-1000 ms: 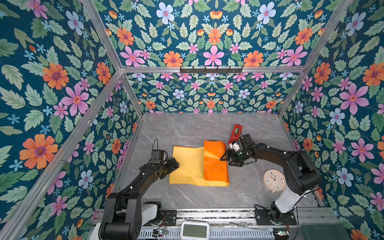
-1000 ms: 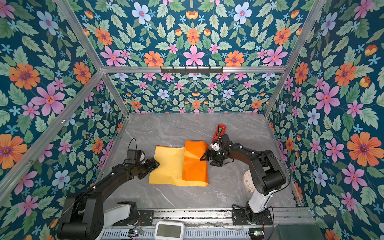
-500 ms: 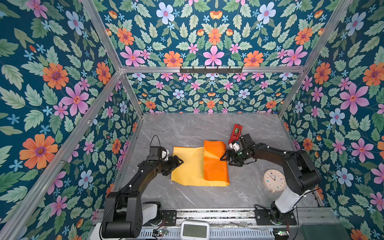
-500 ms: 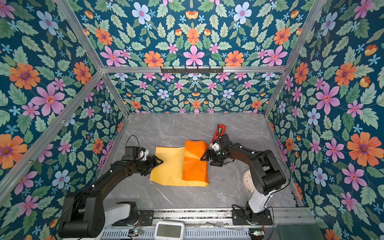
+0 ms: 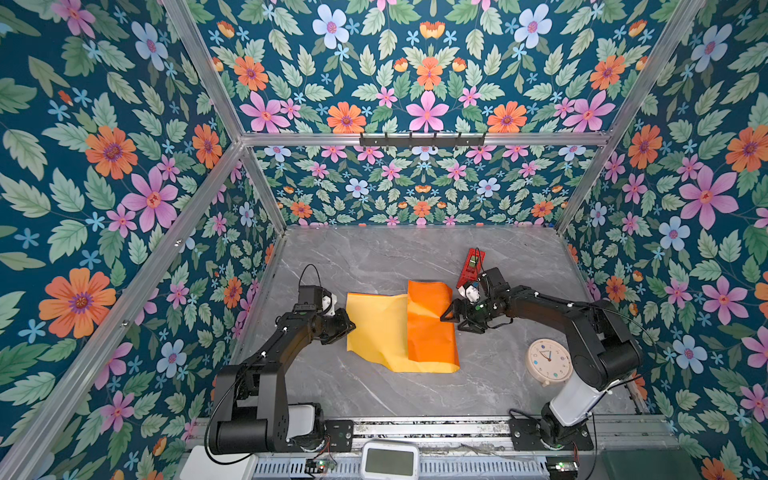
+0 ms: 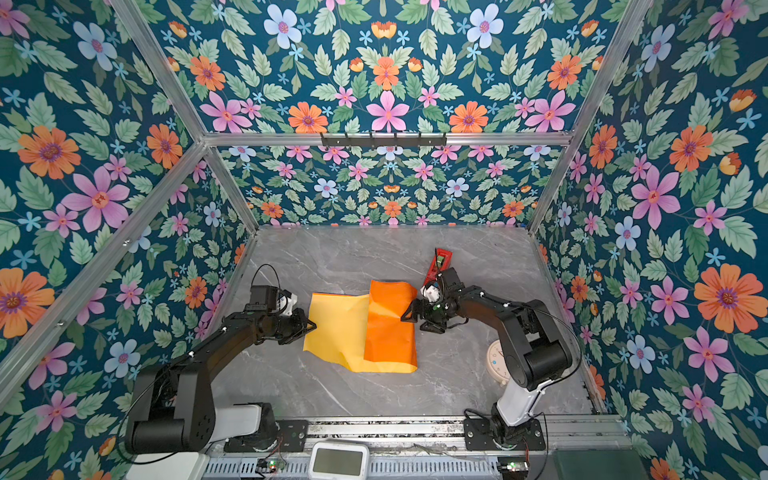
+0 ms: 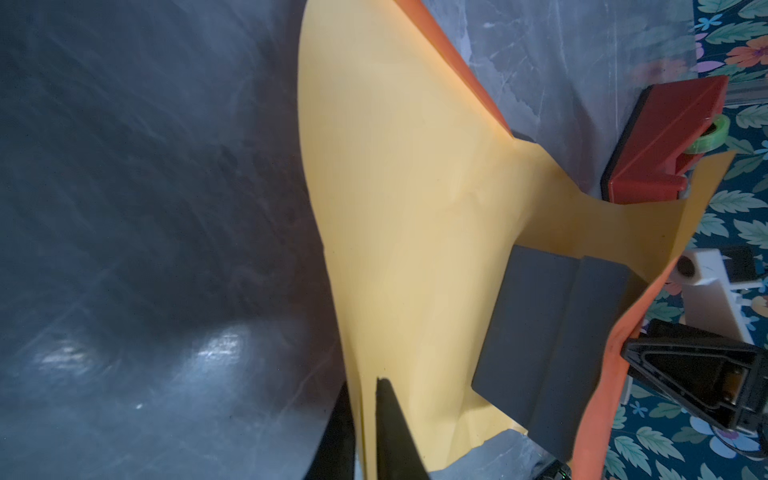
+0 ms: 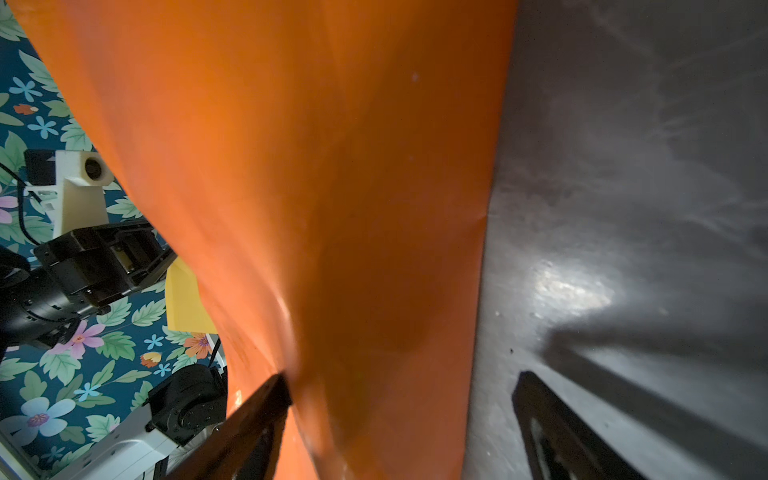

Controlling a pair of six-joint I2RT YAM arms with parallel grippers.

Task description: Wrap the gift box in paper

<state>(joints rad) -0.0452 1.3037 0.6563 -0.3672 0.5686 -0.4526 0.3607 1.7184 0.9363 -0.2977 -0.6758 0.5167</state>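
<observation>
The paper (image 5: 378,328) lies mid-table, yellow face up, with its right part folded over as an orange flap (image 5: 430,324) (image 6: 388,324). My left gripper (image 5: 351,326) (image 6: 311,326) (image 7: 368,386) is shut on the paper's left edge, yellow sheet pinched between the fingers. In the left wrist view the dark-blue gift box (image 7: 548,340) sits on the yellow face under the flap; both top views hide it. At the flap's right edge my right gripper (image 5: 455,323) (image 8: 399,380) is open. One finger (image 8: 266,399) touches the orange paper and its partner is over bare table.
A slim red gadget (image 5: 471,268) holding a green tape roll (image 7: 419,135) lies just behind the right gripper. A round cream clock (image 5: 548,361) lies flat at the right front, beside the right arm. Floral walls enclose the grey marble table (image 5: 374,257).
My left gripper's jaws, open a second ago at the paper's left edge, have shut on that edge. The right arm and the orange flap have not moved.
</observation>
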